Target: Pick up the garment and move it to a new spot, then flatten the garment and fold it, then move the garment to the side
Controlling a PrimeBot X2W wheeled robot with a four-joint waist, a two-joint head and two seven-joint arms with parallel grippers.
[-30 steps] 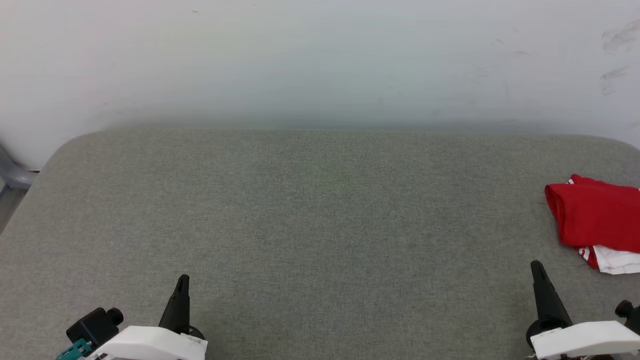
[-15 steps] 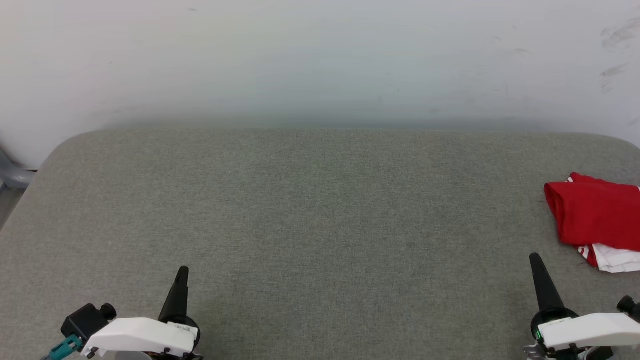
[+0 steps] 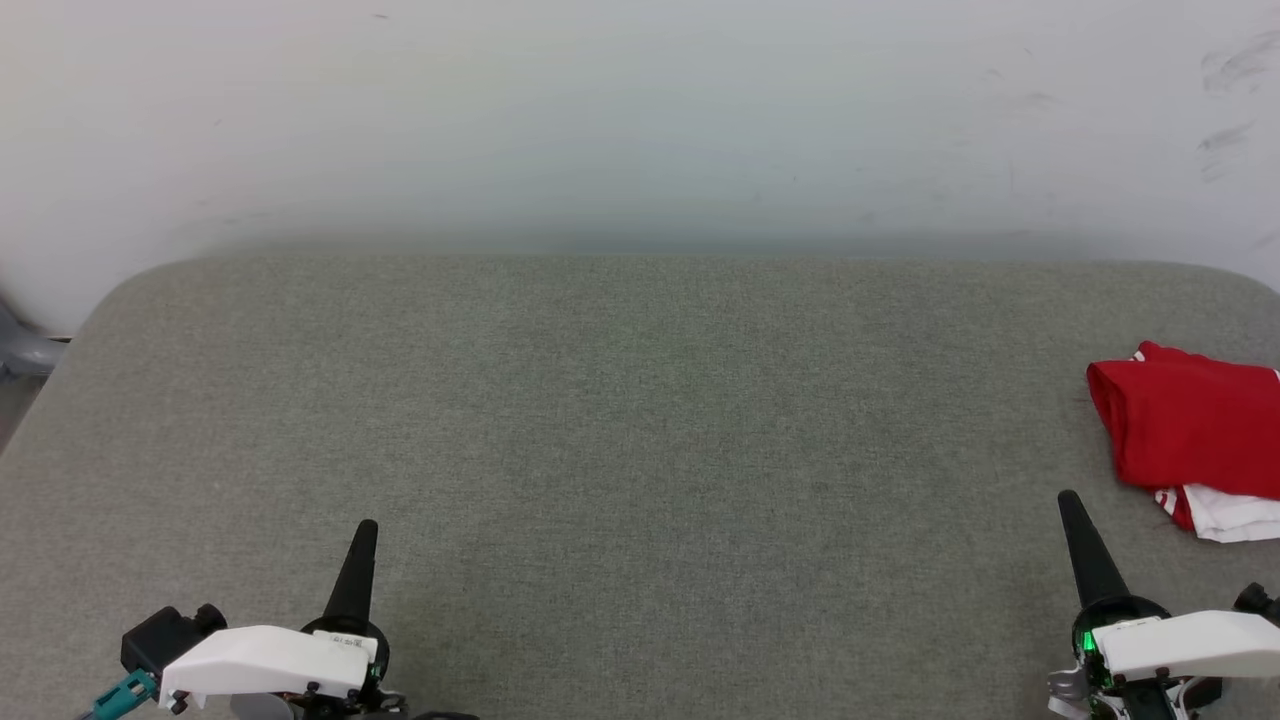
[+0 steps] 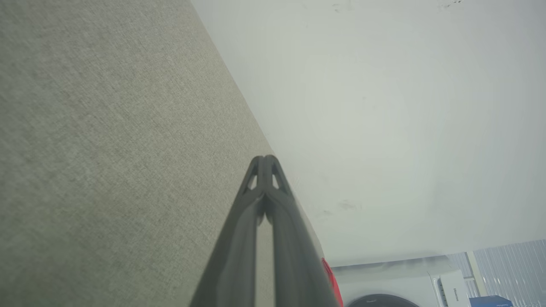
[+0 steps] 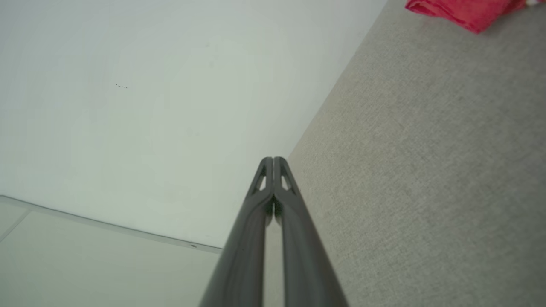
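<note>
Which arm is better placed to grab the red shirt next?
Right. The right gripper is near the shirt, which lies at the right edge of the table; the left gripper is far across it. Both are shut, so opening comes first.

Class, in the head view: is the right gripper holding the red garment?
No, the garment lies well apart from the right gripper, which holds nothing.

left claw (image 3: 365, 527) | right claw (image 3: 1067, 497) | both edged slightly forward
</note>
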